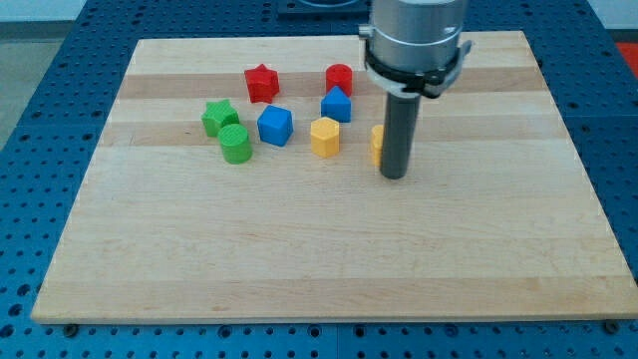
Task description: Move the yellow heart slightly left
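A yellow block (378,144), probably the yellow heart, shows only as a thin sliver; my rod hides most of it. My tip (395,177) rests on the board just in front of it, toward the view's bottom and right. A second yellow block (325,137), six-sided, stands to the left of it. A blue block (336,105) and a red block (339,78) stand above that one.
A blue cube (275,126), a red star (261,82), a green star (218,117) and a green cylinder (235,145) stand further left. The wooden board (319,259) lies on a blue perforated table.
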Tool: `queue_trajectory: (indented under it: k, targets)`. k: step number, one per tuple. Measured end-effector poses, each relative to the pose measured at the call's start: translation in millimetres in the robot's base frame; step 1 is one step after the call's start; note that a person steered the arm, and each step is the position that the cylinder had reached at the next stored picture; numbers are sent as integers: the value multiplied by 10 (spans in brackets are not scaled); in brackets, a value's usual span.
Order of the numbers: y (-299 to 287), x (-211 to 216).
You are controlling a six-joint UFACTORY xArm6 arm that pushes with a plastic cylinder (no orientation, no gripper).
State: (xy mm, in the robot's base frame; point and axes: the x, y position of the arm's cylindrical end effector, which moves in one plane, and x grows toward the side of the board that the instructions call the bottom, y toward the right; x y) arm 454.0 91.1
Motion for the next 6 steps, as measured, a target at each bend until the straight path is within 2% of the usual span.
queue_trajectory:
  k: [1,2,3,4,5,6]
  targets:
    - [614,-378]
    - [392,-719]
    - [235,-347]
    - [23,-182]
    - [367,-355]
    - [-88,-539]
